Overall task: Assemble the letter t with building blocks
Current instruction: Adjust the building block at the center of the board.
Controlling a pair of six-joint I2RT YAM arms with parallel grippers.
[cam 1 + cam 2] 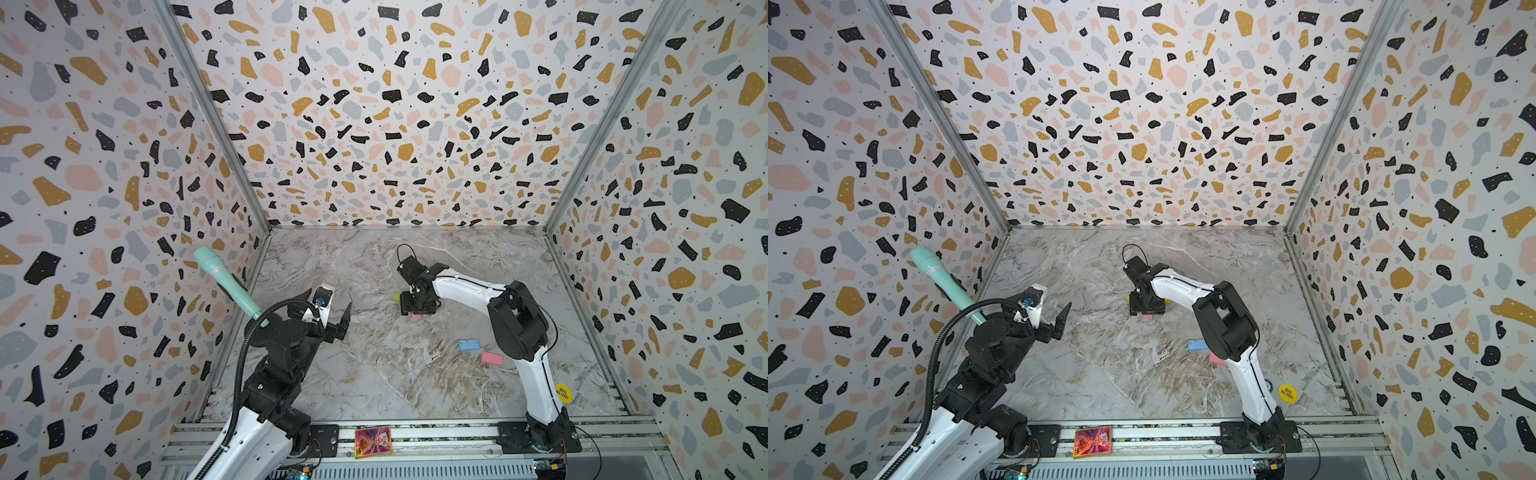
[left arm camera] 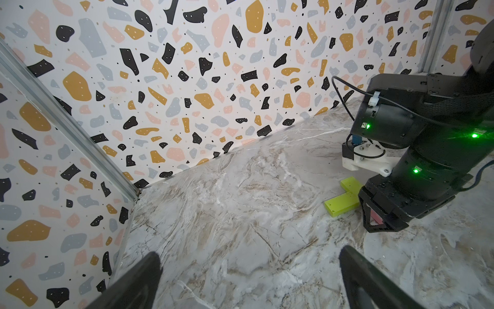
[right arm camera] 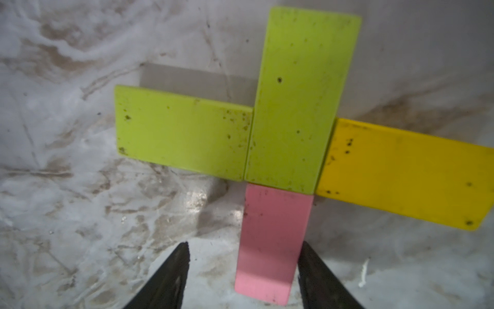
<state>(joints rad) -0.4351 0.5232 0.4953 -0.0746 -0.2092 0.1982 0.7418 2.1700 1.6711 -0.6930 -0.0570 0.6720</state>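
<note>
In both top views my right gripper hangs low over the letter t, its body blocking all but a lime edge and a pink sliver. Nearer me than those fingers, by the right arm, lie the light blue brick and the loose pink brick, with the yellow disc nearer still. My left gripper hangs well apart.

From the left wrist, the left fingers stand wide with only bare table between them. Ahead of them the right gripper's body hides the figure except the lime crossbar brick, lime stem brick and a bit of the pink brick.

From the right wrist, the jaws stand half apart astride the pink stem brick, gripping nothing: one finger sits just beside its edge, and table shows at the other. Beyond the fingertips it meets the lime stem brick, flanked by the lime crossbar brick and the yellow brick.
</note>
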